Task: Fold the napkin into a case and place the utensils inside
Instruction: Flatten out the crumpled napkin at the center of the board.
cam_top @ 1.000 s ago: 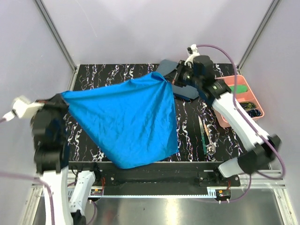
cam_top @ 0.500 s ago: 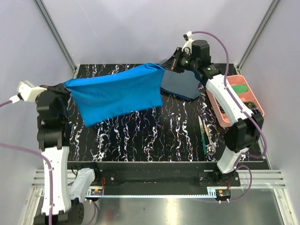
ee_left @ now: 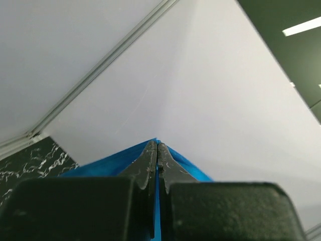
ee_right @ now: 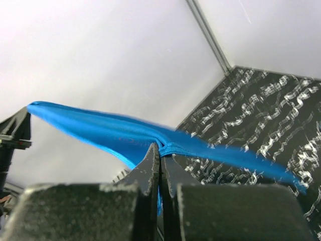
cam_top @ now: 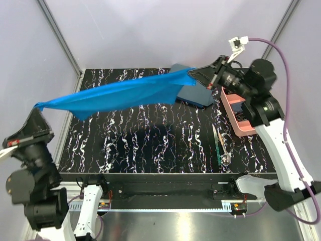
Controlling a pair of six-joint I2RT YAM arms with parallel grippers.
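In the top view, you had pulled the napkin (cam_top: 120, 95) from a broad sagging sheet into a tight, narrow band. It hung in the air above the far half of the table (cam_top: 150, 150), running from the left edge to the far right. A second before, its lower edge drooped to the near edge; now it had lifted clear. Your left gripper (cam_top: 38, 107) had swung out to the near left and pinched the cloth's left corner. Your right gripper (cam_top: 193, 75) had drawn away rightward and pinched the opposite corner, just above the dull grey-blue cloth (cam_top: 194, 94). The utensils (cam_top: 219, 145) lay untouched at the near right, beside the pink tray (cam_top: 239, 128).

In the left wrist view, your left gripper (ee_left: 157, 145) had its jaws pressed together on a blue corner, with the napkin (ee_left: 108, 164) spreading beyond the tips.

In the right wrist view, your right gripper (ee_right: 160, 147) was likewise clamped on a bunched hem, and the napkin (ee_right: 85, 123) stretched away taut toward the other arm.

I judged this as smoothing only: no fold was laid and no case existed yet. The cloth had to come down flat before any folding.
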